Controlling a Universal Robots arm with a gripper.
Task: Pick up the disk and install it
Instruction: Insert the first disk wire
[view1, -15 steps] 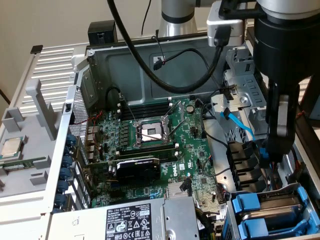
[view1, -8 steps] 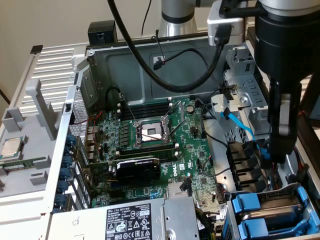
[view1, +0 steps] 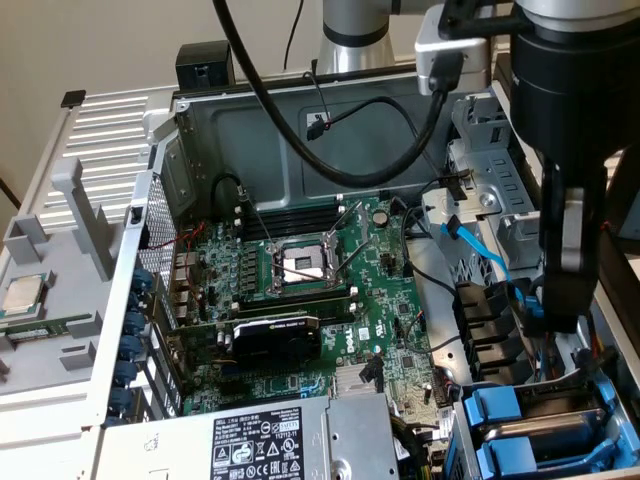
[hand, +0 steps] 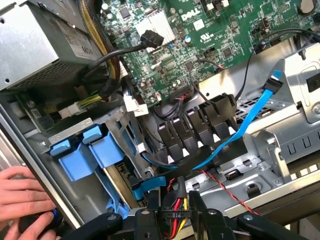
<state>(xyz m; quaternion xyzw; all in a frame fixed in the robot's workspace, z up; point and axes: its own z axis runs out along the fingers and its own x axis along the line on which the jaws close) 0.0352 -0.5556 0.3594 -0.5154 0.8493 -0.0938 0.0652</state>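
Steel computer case (view1: 250, 115) is lying open before a white wall (view1: 110, 40); we are seeing the gripper (hand: 173, 199) hanging, jaws apart, by the drive cage (hand: 116, 122), where the disk (hand: 102, 147) is sitting, a person's hand (hand: 22, 200) nearby.

The disk (view1: 497, 412) sits slid into the drive cage, at about 4 o'clock from the CPU socket (view1: 303, 262) in the exterior view. Its blue plastic carrier frame shows as two blue tabs side by side at the cage mouth. On the disk (hand: 97, 150) in the wrist view, a thin edge-on sliver of the drive body shows behind the tabs.
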